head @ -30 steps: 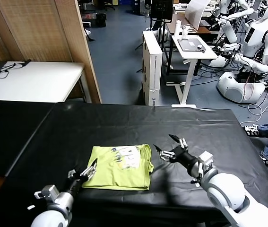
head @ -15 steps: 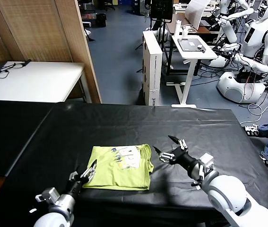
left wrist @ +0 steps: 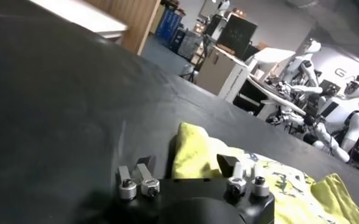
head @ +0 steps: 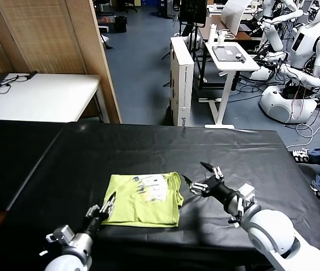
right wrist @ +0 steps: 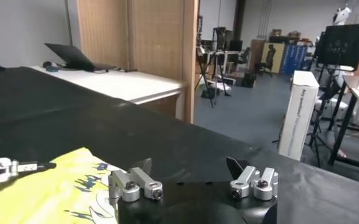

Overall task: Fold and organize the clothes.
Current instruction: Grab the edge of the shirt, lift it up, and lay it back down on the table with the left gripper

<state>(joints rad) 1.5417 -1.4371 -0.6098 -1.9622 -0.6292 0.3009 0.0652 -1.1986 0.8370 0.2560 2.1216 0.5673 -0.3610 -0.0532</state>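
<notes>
Shirt (head: 144, 199) sits folded, lime green, lower centre of the frame on the black tabletop (head: 148, 152). Left claw (head: 104, 208) is at its lower-left corner, fingers around the edge, can't tell if it's actually pinching. Right claw (head: 204, 178) hangs spread just right of it, not touching.

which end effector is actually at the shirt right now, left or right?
The left end effector, sitting at the near left corner of the yellow-green shirt. The right end effector is open and hangs beside the shirt's right edge, clear of the fabric.
</notes>
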